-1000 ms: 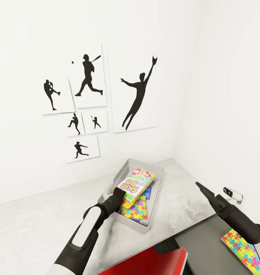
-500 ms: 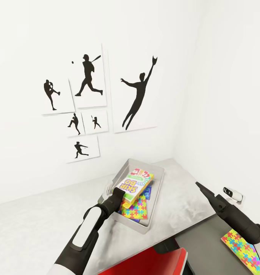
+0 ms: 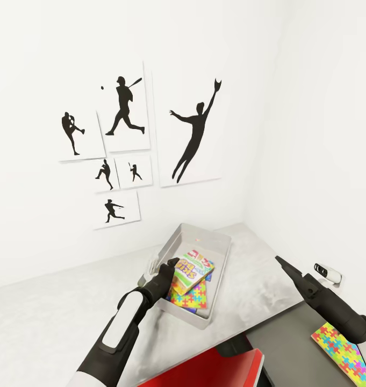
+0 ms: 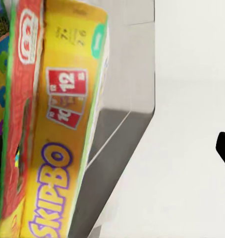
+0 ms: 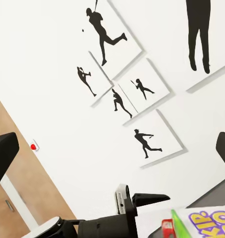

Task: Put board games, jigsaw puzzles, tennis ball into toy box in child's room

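**Skip-Bo box dropped into bin, L claw letting go**

L claw (image 3: 169, 269) sits at the near-left rim of the toy box (image 3: 219, 235). Jaws look parted around nothing: in the L wrist view the Skip-Bo game (image 4: 53, 148) lies just beside the fingers w/ a dark fingertip well off to the other side, so I read it as open & released. R claw (image 3: 279, 260) hangs over the table (image 3: 247, 301), apart from the bin; R wrist view shows both fingertips (image 5: 4, 148) spread wide w/ only wall pictures (image 5: 142, 89) between them, so open, empty.

Change vs 1 s ago: game was raised & tilted over the bin, held at its near end. Now it's lower and further in, lying on the stack inside, on top of a jigsaw puzzle (image 3: 191, 298) & a blue box edge. Head cam hasn't shifted, so that's a real move of the box.

Meaning: one more board game is in, I judge. Still out: 2nd jigsaw puzzle (image 3: 344, 352) on the dark cabinet section near R arm, likely next, R side. Ball not identifiable here. Small white item (image 3: 328, 273) at the table's far right edge, unclear what.
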Controlling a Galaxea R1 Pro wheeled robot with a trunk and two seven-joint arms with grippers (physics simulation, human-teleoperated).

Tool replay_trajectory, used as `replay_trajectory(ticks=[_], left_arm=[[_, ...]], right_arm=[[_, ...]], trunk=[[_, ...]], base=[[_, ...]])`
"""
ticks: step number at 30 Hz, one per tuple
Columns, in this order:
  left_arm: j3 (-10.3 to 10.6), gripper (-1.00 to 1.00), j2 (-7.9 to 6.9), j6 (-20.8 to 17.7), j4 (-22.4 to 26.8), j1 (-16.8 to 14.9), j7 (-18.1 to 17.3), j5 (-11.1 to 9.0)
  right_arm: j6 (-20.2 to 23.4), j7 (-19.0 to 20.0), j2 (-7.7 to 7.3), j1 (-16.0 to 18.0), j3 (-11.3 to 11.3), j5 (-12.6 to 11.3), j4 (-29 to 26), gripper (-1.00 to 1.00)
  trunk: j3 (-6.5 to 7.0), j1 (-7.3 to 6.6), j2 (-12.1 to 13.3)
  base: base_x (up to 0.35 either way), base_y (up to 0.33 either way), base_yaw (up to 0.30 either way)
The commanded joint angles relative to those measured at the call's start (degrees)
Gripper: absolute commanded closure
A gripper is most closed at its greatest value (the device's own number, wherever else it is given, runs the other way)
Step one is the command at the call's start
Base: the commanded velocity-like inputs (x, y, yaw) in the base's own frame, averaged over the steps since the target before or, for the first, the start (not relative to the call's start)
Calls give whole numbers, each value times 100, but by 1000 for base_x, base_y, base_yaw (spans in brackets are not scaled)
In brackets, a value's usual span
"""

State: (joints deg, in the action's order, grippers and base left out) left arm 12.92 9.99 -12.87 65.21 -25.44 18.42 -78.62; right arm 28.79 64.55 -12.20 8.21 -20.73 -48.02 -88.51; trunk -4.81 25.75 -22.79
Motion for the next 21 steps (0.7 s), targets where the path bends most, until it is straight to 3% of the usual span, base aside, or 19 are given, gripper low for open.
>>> replay_trajectory(ticks=[1,8,13,18,21], left_arm=[[1,-100,1,-18,9,-4,38,-41],[3,-100,1,-115,38,-4,40,-44],[-22,-100,1,-537,73,-4,54,-92],[-67,-100,1,-880,164,-4,80,-405],[-60,-100,1,-1077,334,1,131,-724]], right_arm=[[49,5,-1,5,-1,-32,0,-100],[49,5,-1,5,-1,-32,0,-100],[48,5,-1,5,-1,-32,0,-100],[48,5,-1,5,-1,-32,0,-100],[48,5,-1,5,-1,-32,0,-100]], trunk=[[-13,4,-13],[-13,4,-13],[-13,4,-13],[-13,4,-13],[-13,4,-13]], base=[[0,0,0],[0,0,0],[0,0,0],[0,0,0],[0,0,0]])
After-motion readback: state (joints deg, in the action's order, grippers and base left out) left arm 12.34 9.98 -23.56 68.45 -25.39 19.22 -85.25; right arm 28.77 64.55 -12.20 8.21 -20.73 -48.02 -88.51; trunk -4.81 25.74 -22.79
